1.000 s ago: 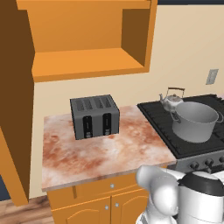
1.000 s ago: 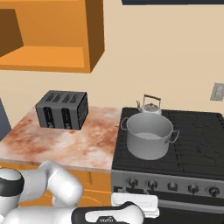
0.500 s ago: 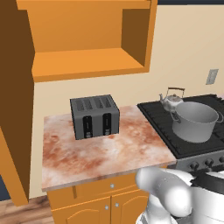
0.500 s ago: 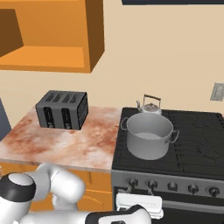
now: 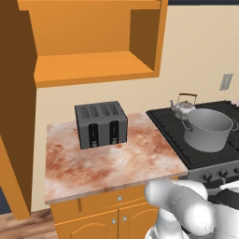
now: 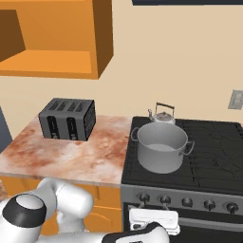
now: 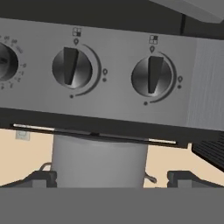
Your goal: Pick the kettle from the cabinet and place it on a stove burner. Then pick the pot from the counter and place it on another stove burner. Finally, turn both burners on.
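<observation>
I had the stove (image 6: pixel 209 156) loaded: pot (image 6: pixel 162 147) on a front burner, kettle (image 6: pixel 163 114) just behind at twelve o'clock. Knob-turning came next. My gripper (image 6: pixel 154 222), fingers spread wide, faced two upright knobs (image 7: pixel 71 67); closing on one seemed required.

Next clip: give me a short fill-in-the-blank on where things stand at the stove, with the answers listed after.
1. The pot stands on a stove burner, directly in front of the ____.
2. The dark object left on the counter is a four-slot ____.
3. The cabinet shelf now holds ____.
4. In the hand view, the gripper faces two round ____ on the stove's front panel.

Answers: kettle; toaster; nothing; knobs
</observation>
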